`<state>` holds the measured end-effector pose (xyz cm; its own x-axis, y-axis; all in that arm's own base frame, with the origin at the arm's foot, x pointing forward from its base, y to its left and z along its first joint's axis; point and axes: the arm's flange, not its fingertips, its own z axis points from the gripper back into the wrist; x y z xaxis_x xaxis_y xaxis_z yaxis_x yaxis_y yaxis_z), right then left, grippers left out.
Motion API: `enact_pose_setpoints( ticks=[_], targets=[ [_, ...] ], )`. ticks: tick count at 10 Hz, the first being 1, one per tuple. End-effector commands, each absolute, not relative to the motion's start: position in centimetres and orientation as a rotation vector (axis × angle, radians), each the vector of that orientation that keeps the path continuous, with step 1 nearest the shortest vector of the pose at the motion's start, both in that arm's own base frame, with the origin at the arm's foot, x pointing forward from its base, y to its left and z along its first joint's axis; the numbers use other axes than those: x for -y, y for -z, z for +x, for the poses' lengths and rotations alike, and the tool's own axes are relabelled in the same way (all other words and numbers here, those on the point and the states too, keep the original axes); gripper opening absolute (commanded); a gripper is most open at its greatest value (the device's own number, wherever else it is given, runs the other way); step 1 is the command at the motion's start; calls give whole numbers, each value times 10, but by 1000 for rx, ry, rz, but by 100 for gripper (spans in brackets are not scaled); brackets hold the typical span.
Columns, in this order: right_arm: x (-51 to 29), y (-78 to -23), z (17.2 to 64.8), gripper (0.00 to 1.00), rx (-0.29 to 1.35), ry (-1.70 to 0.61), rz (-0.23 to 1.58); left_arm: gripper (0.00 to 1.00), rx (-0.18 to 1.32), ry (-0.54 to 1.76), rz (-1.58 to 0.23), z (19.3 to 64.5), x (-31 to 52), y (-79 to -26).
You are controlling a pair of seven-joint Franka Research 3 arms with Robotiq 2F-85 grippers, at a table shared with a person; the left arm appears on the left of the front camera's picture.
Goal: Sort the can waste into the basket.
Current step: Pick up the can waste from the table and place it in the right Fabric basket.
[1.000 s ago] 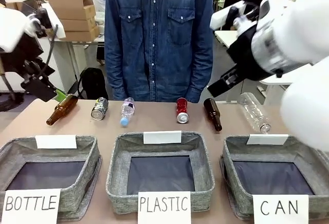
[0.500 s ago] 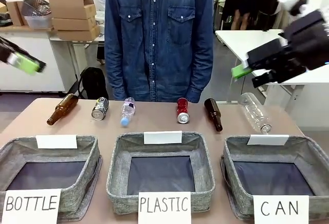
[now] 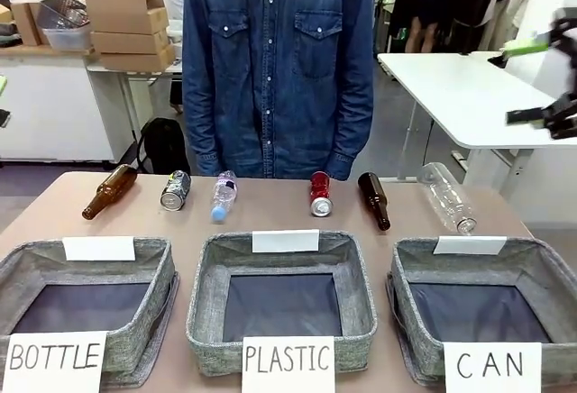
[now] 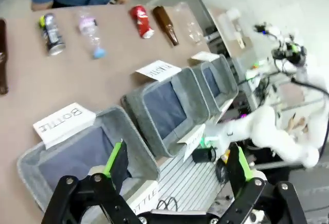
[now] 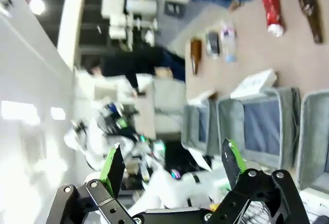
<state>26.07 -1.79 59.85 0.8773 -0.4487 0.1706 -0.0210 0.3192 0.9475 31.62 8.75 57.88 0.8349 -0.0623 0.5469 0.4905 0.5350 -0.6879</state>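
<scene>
Front view: my right end effector [image 3: 503,88] gapes wide and empty, well apart from the small red metal can [image 3: 319,194].

The right gripper [image 3: 534,82] has pulled back to the right. A second ago it loomed large over the far right of the table [image 3: 270,217]. Half a second ago it hung above the clear bottle [image 3: 445,196]. Now it sits high at the right edge, well apart from the table. The left gripper [image 4: 177,154] was just beside the left brown bottle [image 3: 109,191] a second ago. It has since lifted up and away to the left.
</scene>
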Motion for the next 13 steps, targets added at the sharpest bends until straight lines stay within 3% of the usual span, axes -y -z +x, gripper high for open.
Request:
enact_pose_setpoints(
  ticks=[1,2,7,8,11,13],
  targets=[
    [-4,-592,262,100,387,200,1188,100,587,260,-928,313,-90,-572],
    [-4,-592,262,100,387,200,1188,100,498,346,-957,316,-87,-579],
    [-4,-592,262,100,387,200,1188,100,485,328,-942,315,-84,-576],
    [-4,-592,262,100,387,200,1188,100,565,223,-799,310,-87,-585],
    [-4,-592,262,100,387,200,1188,100,541,204,-531,331,-70,-580],
    [-4,-592,262,100,387,200,1188,100,518,189,-464,361,-62,-576]
  ],
)
